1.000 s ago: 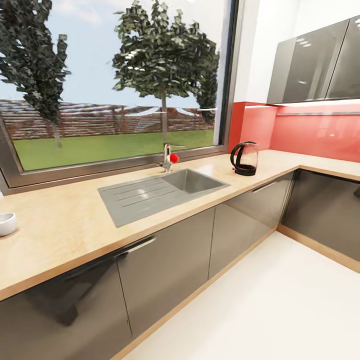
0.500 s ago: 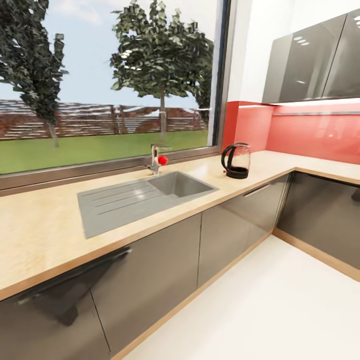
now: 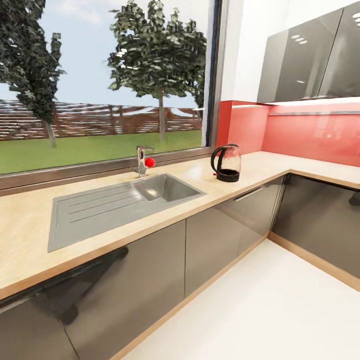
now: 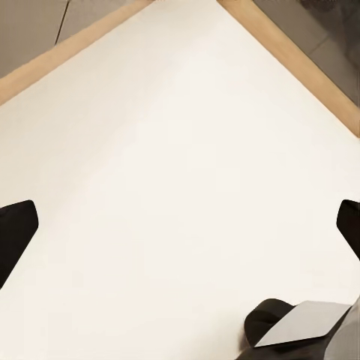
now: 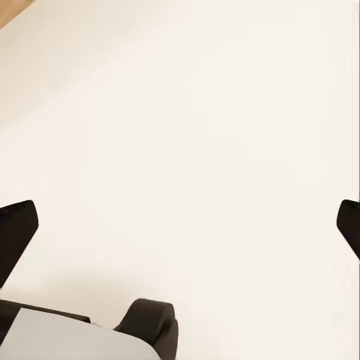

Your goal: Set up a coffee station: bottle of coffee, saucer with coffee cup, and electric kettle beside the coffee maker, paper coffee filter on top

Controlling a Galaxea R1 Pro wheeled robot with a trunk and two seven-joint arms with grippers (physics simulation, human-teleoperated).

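Electric kettle (image 3: 226,162) on kitchen countertop (image 3: 30,235), view panned right

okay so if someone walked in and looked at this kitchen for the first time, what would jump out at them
Probably the rounded clear glass electric kettle with black base and handle, standing alone on the long light wooden countertop near the glossy red backsplash. Next, the inset grey steel sink under the big window, with a red knob on its tap. Both wrist views look down at pale floor, each gripper's dark fingertips wide apart.
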